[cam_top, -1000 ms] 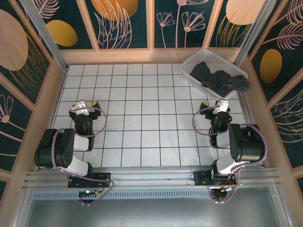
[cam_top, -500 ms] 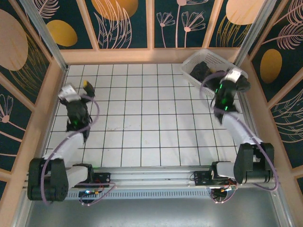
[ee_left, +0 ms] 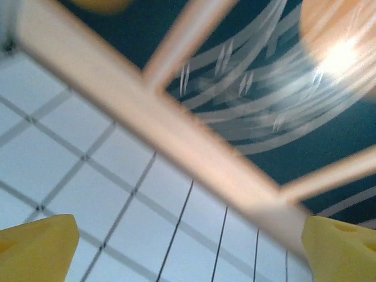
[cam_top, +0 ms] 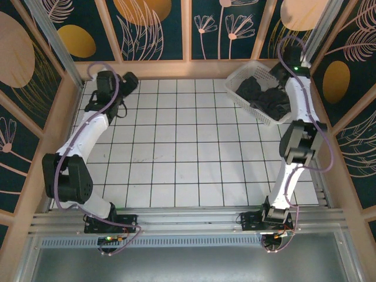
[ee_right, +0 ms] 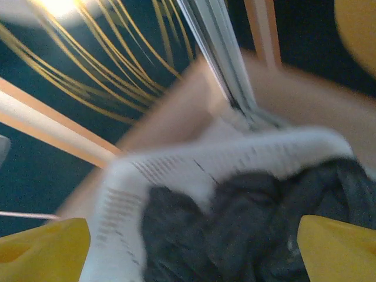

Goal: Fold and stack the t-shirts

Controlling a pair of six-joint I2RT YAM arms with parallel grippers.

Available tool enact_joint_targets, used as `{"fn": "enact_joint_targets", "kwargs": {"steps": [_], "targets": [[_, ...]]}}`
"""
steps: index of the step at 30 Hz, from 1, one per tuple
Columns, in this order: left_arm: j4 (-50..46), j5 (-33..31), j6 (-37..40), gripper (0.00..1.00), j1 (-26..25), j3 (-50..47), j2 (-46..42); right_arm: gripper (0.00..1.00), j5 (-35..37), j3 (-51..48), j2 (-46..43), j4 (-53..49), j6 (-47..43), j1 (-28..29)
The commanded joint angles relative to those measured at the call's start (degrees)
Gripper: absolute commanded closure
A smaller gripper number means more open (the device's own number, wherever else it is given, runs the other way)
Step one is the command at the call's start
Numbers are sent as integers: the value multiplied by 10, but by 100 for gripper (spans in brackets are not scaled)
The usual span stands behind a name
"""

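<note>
The white tiled table (cam_top: 176, 158) is stretching from the arm bases at the near edge away toward the white mesh basket (cam_top: 235, 93), which is sitting in the far right corner. Wooden-framed wall panels (cam_top: 155, 29) painted with pale leaves and orange discs are closing the space in on three sides. Far to the left of the basket, the left gripper (ee_left: 188, 252) is hanging over the tiles by the back wall, with its yellow fingers (ee_left: 35, 247) spread wide and nothing between them. The right gripper (ee_right: 191, 249) is hovering just over the basket, its jaws likewise gaping and empty. The t-shirts (cam_top: 267, 100) are lying crumpled inside the basket, with its rim standing around them. The dark heap is running along the basket's length, and I cannot tell which way any collar is pointing.
</note>
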Motion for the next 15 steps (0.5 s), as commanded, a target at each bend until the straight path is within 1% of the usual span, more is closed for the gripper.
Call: {"fn": "enact_joint_targets", "kwargs": {"steps": [1, 5, 10, 13, 14, 15], "targets": [[-34, 81, 38, 11, -34, 34, -2, 9, -12, 41, 40, -128, 19, 3], [-29, 102, 41, 14, -67, 25, 2, 10, -21, 77, 114, -137, 37, 8], [-20, 117, 27, 17, -84, 25, 6, 13, -33, 94, 185, -125, 70, 18], [-22, 121, 28, 20, -86, 31, 7, 22, -42, 98, 214, -115, 89, 18], [-22, 122, 27, 21, -85, 33, 7, 28, -43, 100, 220, -112, 94, 19], [-24, 121, 29, 22, -86, 36, 6, 37, -43, 101, 222, -108, 97, 19]]}}
